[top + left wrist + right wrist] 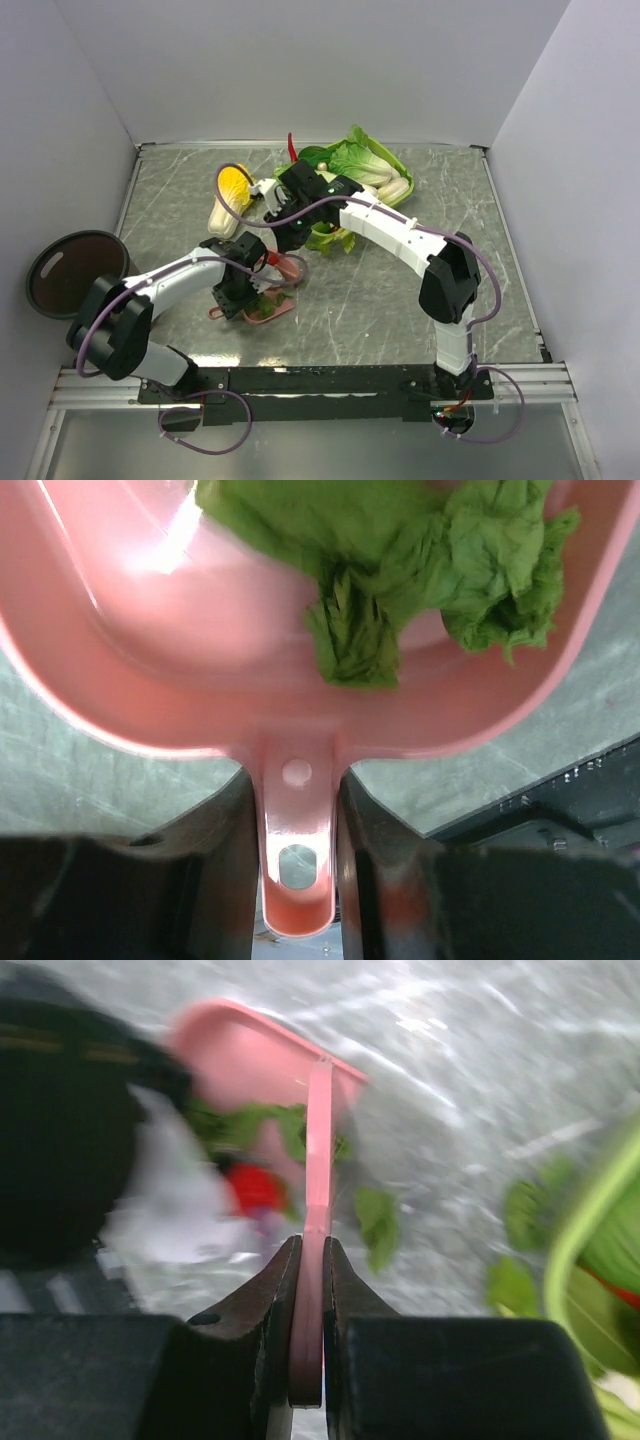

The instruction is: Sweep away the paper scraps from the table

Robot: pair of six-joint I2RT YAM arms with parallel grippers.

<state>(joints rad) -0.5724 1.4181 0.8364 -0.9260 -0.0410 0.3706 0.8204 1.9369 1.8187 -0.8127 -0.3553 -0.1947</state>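
My left gripper [238, 290] [296, 805] is shut on the handle of the pink dustpan [272, 310] [130, 630], which rests on the grey marble table [400, 300]. Crumpled green paper scraps [400, 570] lie inside the pan. My right gripper [290, 238] [310, 1250] is shut on the thin pink handle of a sweeper [291, 266] [320, 1140], just beyond the pan's mouth. In the blurred right wrist view the dustpan [235, 1045] holds green scraps [250, 1125], and one loose scrap [377, 1222] lies on the table beside the sweeper.
A round dark brown bin [75, 272] stands off the table's left edge. A yellow-and-white cabbage [232, 195], large greens [360, 165] and a red chili [291, 147] lie at the back. A light-green leafy piece [325, 240] lies by the right gripper.
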